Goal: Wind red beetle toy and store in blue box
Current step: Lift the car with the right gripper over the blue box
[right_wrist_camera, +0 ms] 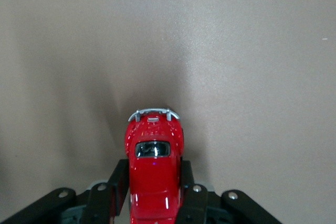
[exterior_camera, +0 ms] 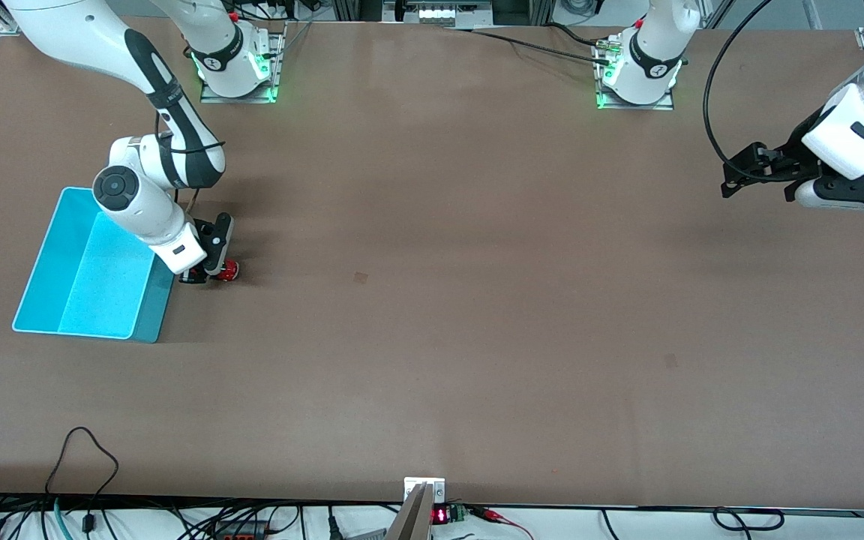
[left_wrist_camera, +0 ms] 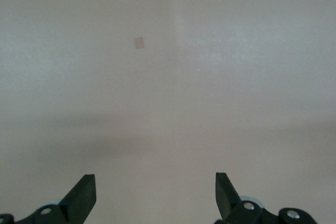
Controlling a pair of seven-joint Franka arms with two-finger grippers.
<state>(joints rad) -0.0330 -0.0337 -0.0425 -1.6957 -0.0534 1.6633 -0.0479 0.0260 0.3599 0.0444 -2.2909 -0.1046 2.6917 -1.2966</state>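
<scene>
bare brown table (exterior_camera: 477, 300), evenly lit

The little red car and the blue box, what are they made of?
The red beetle toy, held between the right gripper fingers, looks like glossy painted metal or hard plastic: it shines, with a silvery bumper. The blue box beside it looks like thin, smooth plastic, with pale edges.

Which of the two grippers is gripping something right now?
The right gripper, low over the table beside the blue box, has its fingers shut on the red beetle toy. The left gripper waits open and empty at the left arm's end of the table.
</scene>
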